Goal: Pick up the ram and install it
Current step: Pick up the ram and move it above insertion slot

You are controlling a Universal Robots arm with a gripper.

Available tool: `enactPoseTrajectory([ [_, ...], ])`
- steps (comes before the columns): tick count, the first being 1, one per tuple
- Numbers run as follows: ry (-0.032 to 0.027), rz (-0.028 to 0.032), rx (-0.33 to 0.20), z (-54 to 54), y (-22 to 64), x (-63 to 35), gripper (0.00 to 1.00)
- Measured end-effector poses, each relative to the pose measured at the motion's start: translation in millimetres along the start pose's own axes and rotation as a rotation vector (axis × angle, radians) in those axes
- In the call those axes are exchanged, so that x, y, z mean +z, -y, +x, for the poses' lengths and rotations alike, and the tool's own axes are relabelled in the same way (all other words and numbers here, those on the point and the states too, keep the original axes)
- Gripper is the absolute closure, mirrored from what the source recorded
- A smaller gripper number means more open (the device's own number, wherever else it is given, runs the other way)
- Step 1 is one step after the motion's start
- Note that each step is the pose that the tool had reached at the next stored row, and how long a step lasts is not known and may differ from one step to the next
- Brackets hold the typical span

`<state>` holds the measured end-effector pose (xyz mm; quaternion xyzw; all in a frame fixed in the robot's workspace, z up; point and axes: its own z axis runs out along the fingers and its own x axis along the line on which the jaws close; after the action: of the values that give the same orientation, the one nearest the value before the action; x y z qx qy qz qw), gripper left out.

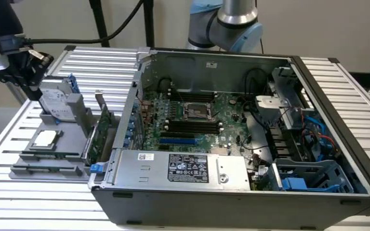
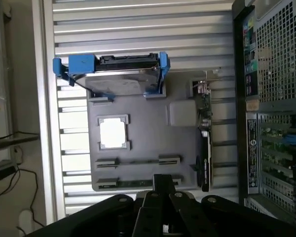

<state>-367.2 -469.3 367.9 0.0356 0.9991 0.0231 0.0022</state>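
The ram is a thin green stick. It stands in a slot of the gray tray, just beside the open computer. The gripper hangs over the tray, pinched shut and holding nothing. The black sticker on the silver box has writing too small to read.

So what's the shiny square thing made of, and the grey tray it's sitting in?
The square chip looks metal-topped: bright, silvery, catching the light. The grey tray is probably matte plastic: flat even grey, no shine, with moulded clips.
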Motion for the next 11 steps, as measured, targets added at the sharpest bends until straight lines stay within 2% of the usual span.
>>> enactPoseTrajectory([
  [8, -0.0007, 0.0003, 0.0, 6.2, 18.3, 3.0, 1.0],
  [11, -0.0017, 0.0004, -0.001, 7.4, 22.4, 5.0, 1.0],
])
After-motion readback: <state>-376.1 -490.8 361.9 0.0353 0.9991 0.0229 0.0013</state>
